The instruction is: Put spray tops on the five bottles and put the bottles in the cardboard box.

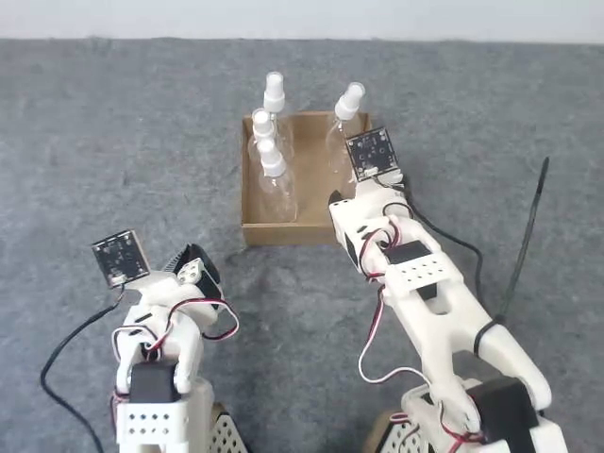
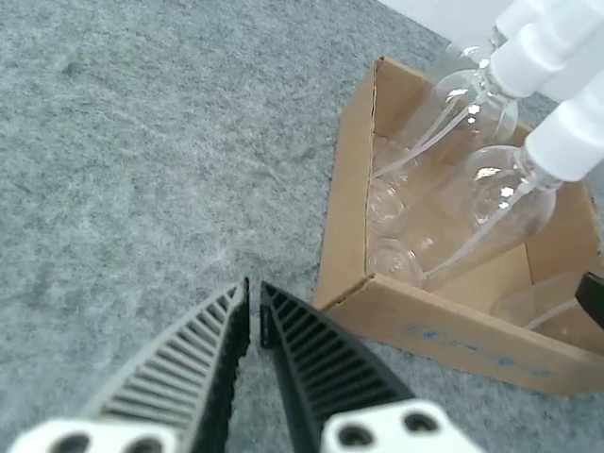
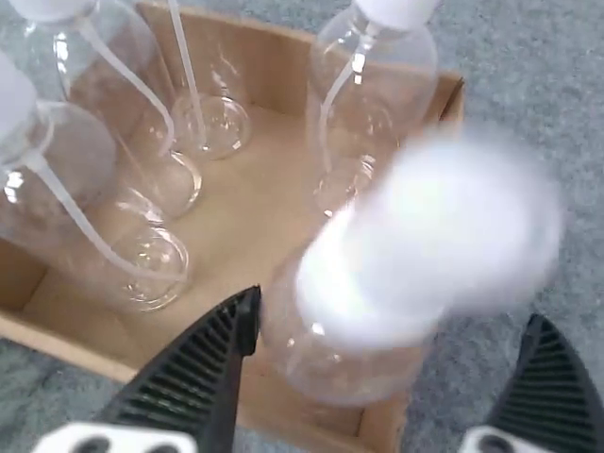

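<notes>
The left claw [image 2: 253,294] sits low over the bench [image 2: 142,142], its two ribbed fingers pressed together with nothing between them. All round its tips lies bare grey surface. Ahead of it and off toward the right arm's side stands the cardboard box [image 2: 444,326], its near corner the closest edge, well apart from the tips.

The right claw [image 3: 394,316] hangs over the box corner nearest its own arm, jaws spread wide. Between them stands a bottle [image 3: 330,349], clear, upright, long axis vertical, its white spray top [image 3: 453,226] pointing straight up at the wrist. The bottle is inside the box, its base close to the walls of that corner. One ribbed finger [image 3: 203,368] has its tip just beside the bottle's wall; whether it touches I cannot tell. The other finger stands apart from the bottle, outside the box wall and above the grey bench.

Beyond the right claw, four more bottles [image 1: 279,187] stand upright in the box, tops up, each with its thin dip tube running down inside. Three cluster along the wall on the left arm's side; one stands at the far corner on the right claw's side. A strip of bare box floor lies between the held-off bottle and that cluster.
</notes>
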Motion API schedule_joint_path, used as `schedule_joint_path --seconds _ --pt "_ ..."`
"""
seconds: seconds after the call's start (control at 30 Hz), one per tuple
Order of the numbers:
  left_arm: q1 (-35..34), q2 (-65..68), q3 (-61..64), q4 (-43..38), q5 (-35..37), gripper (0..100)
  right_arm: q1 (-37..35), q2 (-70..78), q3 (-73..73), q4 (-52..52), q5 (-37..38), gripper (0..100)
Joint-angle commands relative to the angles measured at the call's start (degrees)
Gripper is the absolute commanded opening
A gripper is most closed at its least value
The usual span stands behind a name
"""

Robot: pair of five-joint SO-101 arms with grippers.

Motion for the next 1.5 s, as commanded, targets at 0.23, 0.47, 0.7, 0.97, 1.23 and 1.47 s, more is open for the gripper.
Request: schedule_joint_path --seconds 0.23,0.47,0.7,0.97,1.23,1.47 --pt "-0.1 -1.0 -0.7 0.0 -0.5 1 -0.8 -2.9 -2.9 0.9 3.2 36.0" --pt "-0.1 -1.0 -0.7 0.0 -0.5 1 -0.9 -9.5 -3.2 8.3 3.4 36.1" --pt "-0.1 -1.0 -0.7 0.0 -0.5 1 -1.0 -13.1 -3.1 12.6 3.4 36.1" --pt "-0.1 -1.0 -0.7 0.0 -0.5 1 -1.3 -19.5 -3.2 20.8 3.8 36.1" --pt "-0.1 -1.0 -0.7 0.0 -0.5 1 -0.9 -28.7 -3.3 29.8 3.9 35.8" --pt "-0.1 -1.0 -0.7 0.0 -0.5 1 -0.9 -37.6 -3.1 34.0 3.9 25.7"
